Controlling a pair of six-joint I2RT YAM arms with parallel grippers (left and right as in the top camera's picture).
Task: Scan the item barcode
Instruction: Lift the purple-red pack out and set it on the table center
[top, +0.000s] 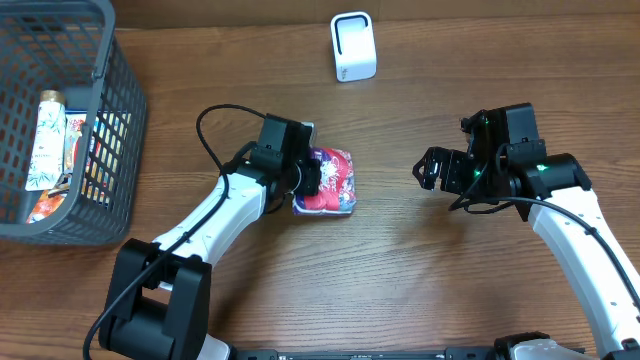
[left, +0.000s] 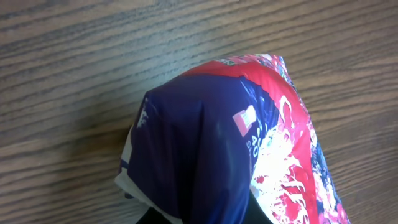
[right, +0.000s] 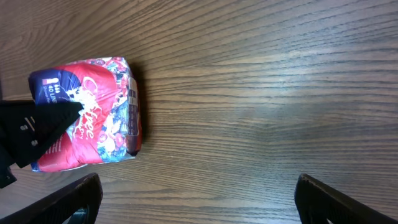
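Mid-frame on the table (top: 400, 290), the red-and-blue packet (top: 335, 185) sits pinched at its left edge by the left gripper (top: 310, 180) jaws, the white scanner (top: 353, 47) lying up-frame, the right gripper (top: 432, 170) spread empty at right.

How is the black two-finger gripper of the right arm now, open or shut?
The right gripper is open: its fingers stand far apart, with only wooden table between them.

Grey mesh basket (top: 125, 140) at left edge of wooden table (top: 400, 285); packets lying flat inside, one white, floral-printed
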